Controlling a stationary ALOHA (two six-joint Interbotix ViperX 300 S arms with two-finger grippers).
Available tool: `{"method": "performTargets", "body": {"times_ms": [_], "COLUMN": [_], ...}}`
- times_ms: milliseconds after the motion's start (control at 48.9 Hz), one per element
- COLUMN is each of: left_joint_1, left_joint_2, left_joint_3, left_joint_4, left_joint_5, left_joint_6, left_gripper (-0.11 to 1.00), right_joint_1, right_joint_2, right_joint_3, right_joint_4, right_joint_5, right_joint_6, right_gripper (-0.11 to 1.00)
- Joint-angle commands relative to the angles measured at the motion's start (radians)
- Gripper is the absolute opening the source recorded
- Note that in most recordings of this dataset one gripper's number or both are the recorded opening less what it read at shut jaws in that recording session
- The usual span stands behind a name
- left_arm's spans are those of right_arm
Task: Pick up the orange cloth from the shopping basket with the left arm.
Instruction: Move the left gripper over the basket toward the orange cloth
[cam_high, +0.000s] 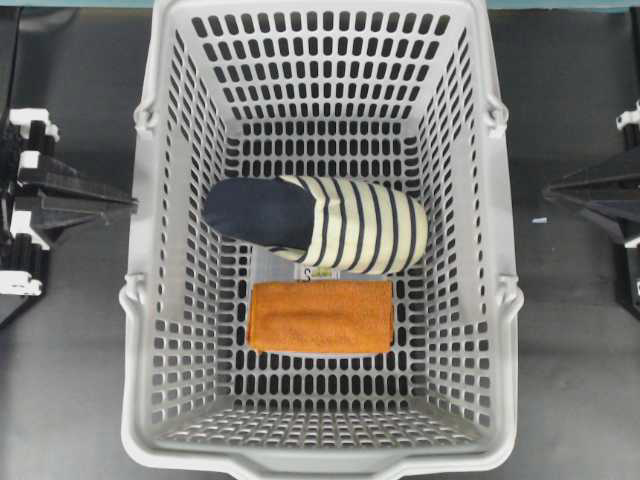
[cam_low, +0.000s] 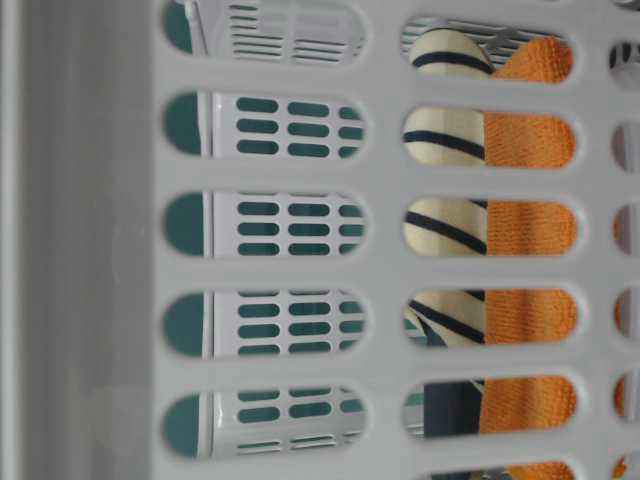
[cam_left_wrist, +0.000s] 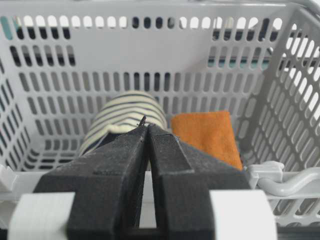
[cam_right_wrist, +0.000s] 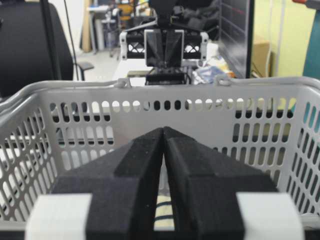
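Note:
The orange cloth (cam_high: 321, 316) lies flat on the floor of the grey shopping basket (cam_high: 150, 280), just in front of a cream slipper (cam_high: 320, 223) with navy stripes and insole. In the left wrist view the cloth (cam_left_wrist: 206, 134) sits right of the slipper (cam_left_wrist: 125, 120), beyond my left gripper (cam_left_wrist: 146, 125), which is shut and empty outside the basket's left wall. From overhead the left gripper (cam_high: 130, 204) points at that wall. My right gripper (cam_right_wrist: 163, 130) is also shut and empty, outside the right wall, its tip (cam_high: 548, 189) showing overhead.
The basket (cam_right_wrist: 165, 95) takes up the middle of the dark table (cam_high: 70, 380). Its slotted wall (cam_low: 380, 270) fills the table-level view, with cloth (cam_low: 525, 230) and slipper (cam_low: 445, 225) seen through the slots. Monitors and lab clutter stand behind the left arm (cam_right_wrist: 164, 47).

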Motion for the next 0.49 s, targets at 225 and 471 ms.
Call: {"method": "performTargets", "body": {"times_ms": [225, 471], "left_joint_1": [-0.014, -0.084], "left_joint_2": [0.077, 0.295], "left_joint_3": [-0.278, -0.528], "left_joint_4": [0.041, 0.041], "left_joint_5": [0.279, 0.629], "left_joint_6": [-0.043, -0.041], "left_gripper": [0.0, 0.0], "right_joint_1": [0.035, 0.035], "right_joint_2": [0.021, 0.021], "right_joint_3": [-0.017, -0.017], "right_joint_4": [0.018, 0.017], "right_joint_5": [-0.021, -0.023], "right_joint_6": [0.043, 0.049], "right_gripper": [0.0, 0.0]}}
